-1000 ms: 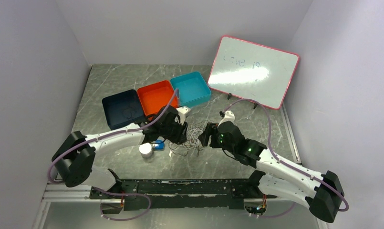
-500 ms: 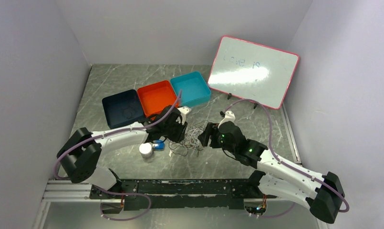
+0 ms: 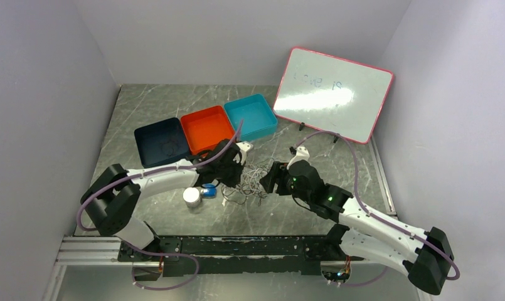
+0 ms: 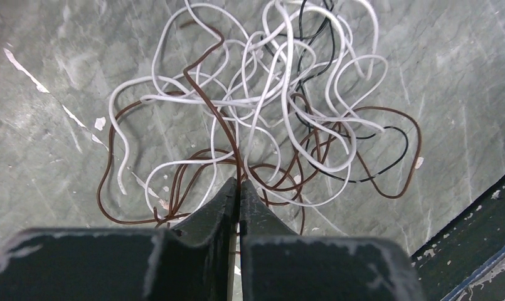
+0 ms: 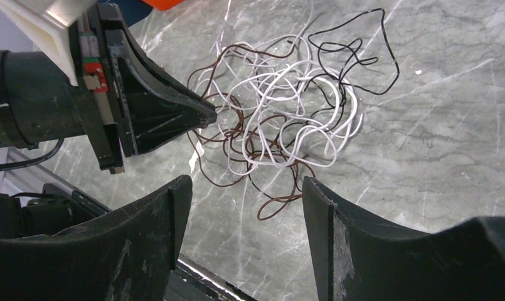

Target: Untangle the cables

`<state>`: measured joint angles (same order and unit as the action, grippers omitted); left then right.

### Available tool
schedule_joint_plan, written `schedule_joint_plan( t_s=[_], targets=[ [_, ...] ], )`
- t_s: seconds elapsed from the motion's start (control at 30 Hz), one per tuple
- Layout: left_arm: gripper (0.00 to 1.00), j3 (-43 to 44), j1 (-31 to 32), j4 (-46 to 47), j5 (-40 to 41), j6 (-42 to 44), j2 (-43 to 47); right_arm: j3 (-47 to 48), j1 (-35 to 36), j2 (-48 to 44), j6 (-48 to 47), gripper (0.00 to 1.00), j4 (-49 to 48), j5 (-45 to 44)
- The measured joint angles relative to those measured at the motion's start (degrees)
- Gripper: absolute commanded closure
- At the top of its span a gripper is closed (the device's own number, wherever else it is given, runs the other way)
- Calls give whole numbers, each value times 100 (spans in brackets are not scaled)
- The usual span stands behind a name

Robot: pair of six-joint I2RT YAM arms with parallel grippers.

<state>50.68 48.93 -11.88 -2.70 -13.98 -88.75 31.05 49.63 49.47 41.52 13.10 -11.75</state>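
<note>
All cables (image 4: 281, 119) but a dark one in the navy bin lie tangled; left gripper (image 4: 239, 183) pinches a brown one, right gripper (image 5: 245, 188) stands apart.

Counter (image 3: 149, 106), grey marbled. Cables (image 3: 253, 179) are tangled at centre; navy bin (image 3: 163, 143), orange bin (image 3: 206, 125) and teal bin (image 3: 249, 116) are ranged behind; whiteboard (image 3: 331, 94) is propped far right; cylinder (image 3: 191, 197) is stood left.

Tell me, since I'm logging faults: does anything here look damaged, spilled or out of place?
Only the cables stand out: white, brown and black ones lie in one tangled heap on the table, which shows white chips and scratches. Nothing looks spilled or broken.
</note>
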Motion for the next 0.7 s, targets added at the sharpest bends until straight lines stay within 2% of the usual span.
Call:
schedule_joint_plan(
  t_s=[0.37, 0.47, 0.7],
  targets=[
    [93, 319, 0, -229, 44, 114, 835, -247, 0, -243, -144, 30, -435, 129],
    [93, 461, 0, -348, 50, 170, 1110, -459, 0, -529, -299, 21, -793, 142],
    [93, 850, 0, -629, 42, 417, 1604, -1161, 0, -1196, -1263, 19, -2081, 138]
  ],
)
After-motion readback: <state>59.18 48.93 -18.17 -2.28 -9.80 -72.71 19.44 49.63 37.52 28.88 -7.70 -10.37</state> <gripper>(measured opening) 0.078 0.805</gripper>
